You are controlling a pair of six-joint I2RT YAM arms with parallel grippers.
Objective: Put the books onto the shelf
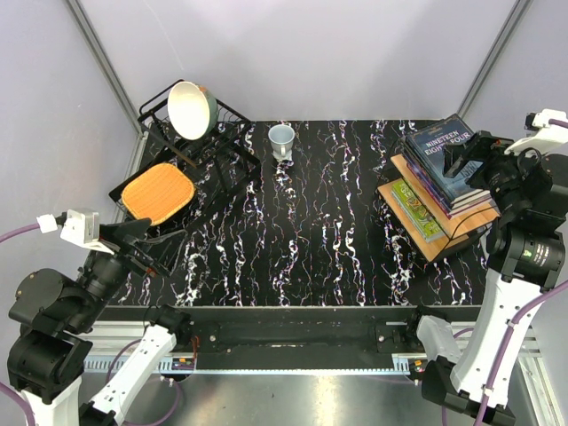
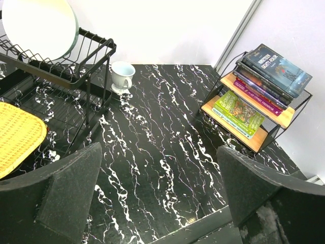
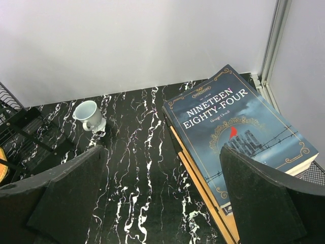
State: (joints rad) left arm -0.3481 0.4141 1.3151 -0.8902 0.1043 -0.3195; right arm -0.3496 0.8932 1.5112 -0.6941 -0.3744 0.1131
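1. Books (image 1: 448,160): every one we can see is on the shelf (image 2: 258,144), which stands at the far right corner of the table (image 1: 311,222). A stack lies flat on the upper board with "Nineteen Eighty-Four" (image 3: 236,129) on top. A green book (image 2: 237,112) lies alone on the lower board.
2. We find no book on the table itself. It carries only a cup (image 1: 281,138) at the back and, on the left, a dish rack (image 1: 200,146) with a plate (image 1: 193,108) and a woven mat (image 1: 158,191).
3. The right gripper (image 3: 161,152) hovers at the near end of the stack, jaws spread wide and holding nothing. One finger overlaps the top cover in its wrist view, and we cannot tell whether it touches.
4. The left gripper (image 2: 158,148) hangs over the near left of the table, well apart from the shelf. It too is spread wide and empty.
5. We judge the placing to be done, or very nearly. The step in hand looks like clearing the right arm from the shelf.
6. That move calls for lifting the right arm up and back without dragging a finger across the top cover. The stack is fanned rather than squared, so a nudge could slide the upper books off.
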